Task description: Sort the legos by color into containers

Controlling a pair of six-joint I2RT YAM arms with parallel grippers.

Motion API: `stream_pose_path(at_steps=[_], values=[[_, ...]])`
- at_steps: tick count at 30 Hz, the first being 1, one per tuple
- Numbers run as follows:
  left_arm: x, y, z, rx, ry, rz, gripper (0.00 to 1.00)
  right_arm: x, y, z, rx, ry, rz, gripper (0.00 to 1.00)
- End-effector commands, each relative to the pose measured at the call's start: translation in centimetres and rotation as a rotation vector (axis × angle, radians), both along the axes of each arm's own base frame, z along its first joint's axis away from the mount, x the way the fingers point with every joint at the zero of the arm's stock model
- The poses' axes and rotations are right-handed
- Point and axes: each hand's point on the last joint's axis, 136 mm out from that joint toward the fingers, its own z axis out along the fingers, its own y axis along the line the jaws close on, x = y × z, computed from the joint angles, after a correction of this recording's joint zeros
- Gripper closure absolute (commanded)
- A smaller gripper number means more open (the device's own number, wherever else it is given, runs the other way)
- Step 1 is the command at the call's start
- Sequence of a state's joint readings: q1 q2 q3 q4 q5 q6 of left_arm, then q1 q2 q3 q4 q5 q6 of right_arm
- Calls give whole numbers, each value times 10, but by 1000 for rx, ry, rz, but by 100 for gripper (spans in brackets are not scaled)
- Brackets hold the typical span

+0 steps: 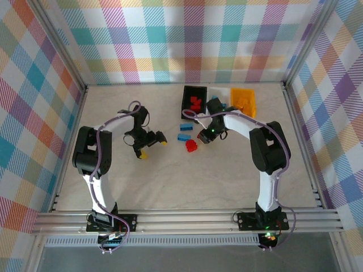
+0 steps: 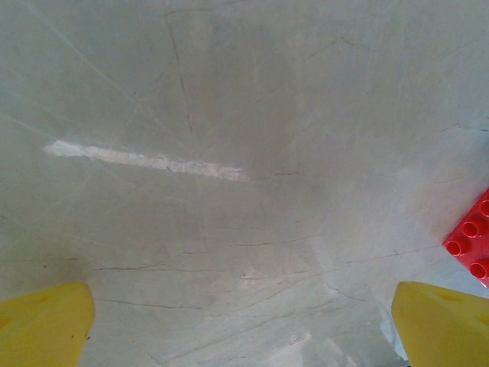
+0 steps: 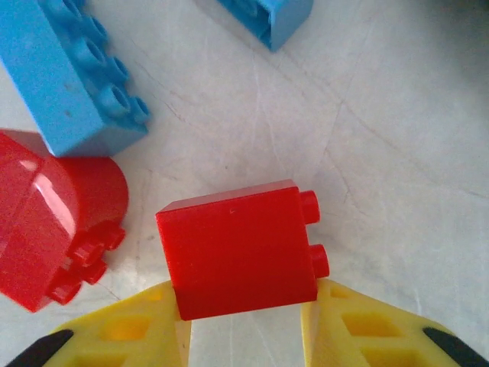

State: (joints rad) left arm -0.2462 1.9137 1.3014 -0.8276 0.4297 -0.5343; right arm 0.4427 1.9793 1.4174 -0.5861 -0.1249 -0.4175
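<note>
My right gripper [image 3: 244,310] is opening around a square red lego [image 3: 241,248], its yellow fingers on both sides just above the table. A rounded red lego [image 3: 53,222] and a long blue lego [image 3: 72,73] lie to its left, and another blue lego [image 3: 267,19] lies beyond it. From above, the right gripper [image 1: 204,137] sits beside a red lego [image 1: 191,145] and two blue legos [image 1: 185,131]. My left gripper [image 2: 244,329] is open over bare table, with a red lego [image 2: 474,237] at the right edge. The black container [image 1: 185,102] holds red legos, and the white container [image 1: 223,90] and yellow-orange container [image 1: 244,101] stand beside it.
The three bins stand in a row at the back centre-right, close to the right arm's elbow. From above, the left gripper [image 1: 153,147] hovers left of the loose bricks. Checked walls and metal rails [image 1: 74,68] close in the table. A white scuff [image 2: 145,160] marks the surface.
</note>
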Motion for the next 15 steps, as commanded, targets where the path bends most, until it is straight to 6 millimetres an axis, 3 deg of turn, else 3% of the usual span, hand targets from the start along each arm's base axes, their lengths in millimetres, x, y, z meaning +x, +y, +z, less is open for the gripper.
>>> stream_pose_path(at_steps=[1,6,10,15], values=[[-1,-1,6,-21,-10,8,0,19,13,40,97,-63,-39,62],[0,-1,9,-18,-13,-8,0,77,23,70,155,-149,-112,61],[-1,1,11,-12,-12,-18,0,130,27,75,155,-194,-172,60],[-3,2,16,-4,-15,-24,0,176,31,70,150,-233,-207,42]])
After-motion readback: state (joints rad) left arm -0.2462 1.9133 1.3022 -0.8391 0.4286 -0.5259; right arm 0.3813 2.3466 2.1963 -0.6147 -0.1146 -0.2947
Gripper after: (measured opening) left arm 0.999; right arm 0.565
